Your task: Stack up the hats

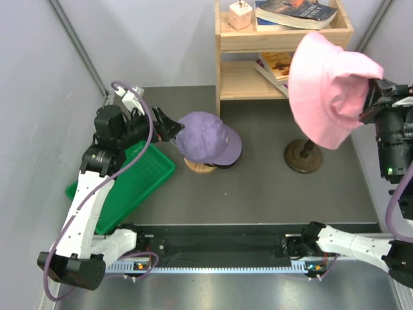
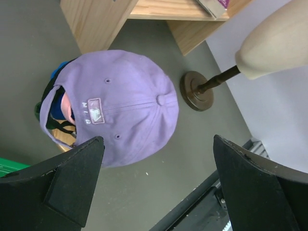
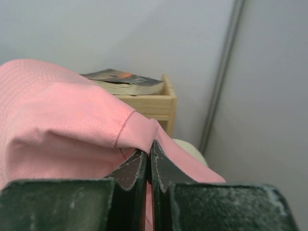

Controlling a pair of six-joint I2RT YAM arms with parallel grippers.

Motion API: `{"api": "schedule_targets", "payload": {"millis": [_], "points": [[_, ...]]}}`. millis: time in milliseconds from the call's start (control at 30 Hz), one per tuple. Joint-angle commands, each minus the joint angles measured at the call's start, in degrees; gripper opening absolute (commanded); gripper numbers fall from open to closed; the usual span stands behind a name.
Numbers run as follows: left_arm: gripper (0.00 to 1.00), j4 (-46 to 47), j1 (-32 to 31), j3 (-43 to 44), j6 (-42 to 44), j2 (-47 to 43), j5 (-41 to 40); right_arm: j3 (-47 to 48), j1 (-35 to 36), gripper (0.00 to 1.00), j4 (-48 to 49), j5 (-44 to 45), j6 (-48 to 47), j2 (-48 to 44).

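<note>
A lavender cap [image 1: 208, 137] tops a stack of hats on a round wooden stand [image 1: 200, 166] mid-table; blue and pale pink caps [image 2: 61, 107] peek from under it in the left wrist view, where the lavender cap [image 2: 120, 103] fills the middle. My left gripper [image 1: 169, 126] is open, just left of the stack, touching nothing. My right gripper [image 1: 372, 97] is shut on the crown of the bright pink brimmed hat [image 1: 328, 87], held high over the cream mannequin head [image 2: 276, 43]. The pinched pink fabric [image 3: 72, 125] covers much of the right wrist view.
The mannequin's dark round base [image 1: 303, 156] stands right of the stack. A wooden shelf [image 1: 284, 58] with books sits at the back. A green tray [image 1: 129, 184] lies at the left under my left arm. Grey walls close both sides.
</note>
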Motion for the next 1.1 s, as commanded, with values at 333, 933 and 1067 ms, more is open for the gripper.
{"api": "schedule_targets", "payload": {"millis": [333, 933, 1067], "points": [[0.99, 0.7, -0.6, -0.9, 2.9, -3.1, -1.9, 6.4, -0.6, 0.0, 18.3, 17.8, -30.7, 9.4], [0.99, -1.1, -2.1, 0.8, 4.3, -2.5, -2.7, 0.4, -28.5, 0.0, 2.3, -5.2, -10.4, 16.4], [0.99, -0.8, -2.2, 0.6, 4.4, -1.9, -1.7, -0.5, -31.5, 0.0, -0.4, -9.6, -7.6, 17.9]]}}
